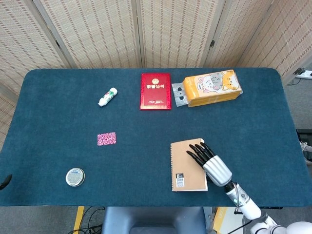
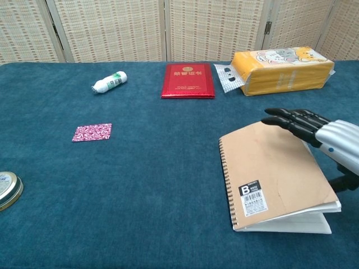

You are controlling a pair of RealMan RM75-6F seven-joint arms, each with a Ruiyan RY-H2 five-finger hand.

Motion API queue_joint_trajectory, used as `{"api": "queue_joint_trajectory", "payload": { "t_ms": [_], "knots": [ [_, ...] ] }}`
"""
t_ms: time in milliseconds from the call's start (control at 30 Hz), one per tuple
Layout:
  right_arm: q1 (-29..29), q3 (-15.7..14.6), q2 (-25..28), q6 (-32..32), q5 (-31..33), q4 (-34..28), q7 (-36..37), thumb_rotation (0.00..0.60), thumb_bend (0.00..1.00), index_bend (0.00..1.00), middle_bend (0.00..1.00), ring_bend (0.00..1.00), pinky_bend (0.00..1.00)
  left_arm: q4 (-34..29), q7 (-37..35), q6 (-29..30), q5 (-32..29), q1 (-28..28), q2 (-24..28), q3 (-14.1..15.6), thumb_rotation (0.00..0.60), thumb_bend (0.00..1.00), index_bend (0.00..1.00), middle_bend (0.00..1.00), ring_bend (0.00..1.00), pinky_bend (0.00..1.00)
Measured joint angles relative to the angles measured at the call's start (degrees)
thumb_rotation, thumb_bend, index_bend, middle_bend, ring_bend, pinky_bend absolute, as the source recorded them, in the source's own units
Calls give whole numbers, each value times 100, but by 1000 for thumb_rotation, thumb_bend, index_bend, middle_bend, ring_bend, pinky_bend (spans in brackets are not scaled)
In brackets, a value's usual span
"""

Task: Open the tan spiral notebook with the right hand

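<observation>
Currently the right robot hand point(image 2: 317, 131) lies over the right side of the tan spiral notebook point(image 2: 272, 171), its dark fingers point(image 1: 197, 153) straight, close together and stretched across the front cover toward the spiral binding. The thumb sits below the cover's free edge in the chest view, so the cover is caught between thumb and fingers. That free edge is raised: the cover tilts up off the white pages beneath, with a wedge-shaped gap showing at the near right corner. The binding side is down on the cloth.

Notebook position: near-right part of the worktop point(image 1: 58, 97), binding on its left, a small barcode label with a letter B at the cover's near-left corner.

Left robot hand: only a dark fingertip point(image 1: 5, 181) shows at the left edge of the head view; cannot tell how it is set.

Farther out, along the back of the blue worktop: a red booklet with gold lettering point(image 2: 188, 80), flat, and just to its right an orange tissue pack with cat pictures point(image 2: 283, 70). A small white bottle with a green label point(image 2: 109, 82) lies on its side, back left. A pink patterned card point(image 2: 92, 132) lies mid-left. A round tin point(image 1: 75, 176) sits near the front left edge.
</observation>
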Motion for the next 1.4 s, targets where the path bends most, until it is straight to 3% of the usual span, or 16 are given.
{"api": "queue_joint_trajectory", "payload": {
  "t_ms": [167, 533, 933, 1167, 1400],
  "knots": [
    [410, 152, -137, -171, -23, -54, 62, 600, 306, 0, 0, 0, 0, 70, -489, 183, -288, 187, 122, -195, 600, 244, 189, 107, 34, 175],
    [1397, 598, -448, -807, 109, -365, 315, 600, 283, 0, 0, 0, 0, 216, -1026, 109, -321, 301, 266, -289, 600, 244, 189, 107, 34, 175],
    [2354, 1054, -558, -1591, 304, -928, -285, 600, 268, 0, 0, 0, 0, 282, -1294, 93, -215, 368, 330, -301, 600, 244, 189, 107, 34, 175],
    [2565, 1206, -585, -1939, 617, -1062, -530, 600, 268, 0, 0, 0, 0, 286, -1304, 83, -167, 377, 340, -297, 600, 244, 189, 107, 34, 175],
    [2266, 1088, -218, -1652, 703, -1299, -718, 600, 265, 0, 0, 0, 0, 291, -1210, 71, -60, 367, 340, -258, 600, 244, 189, 107, 34, 175]
  ]
}}
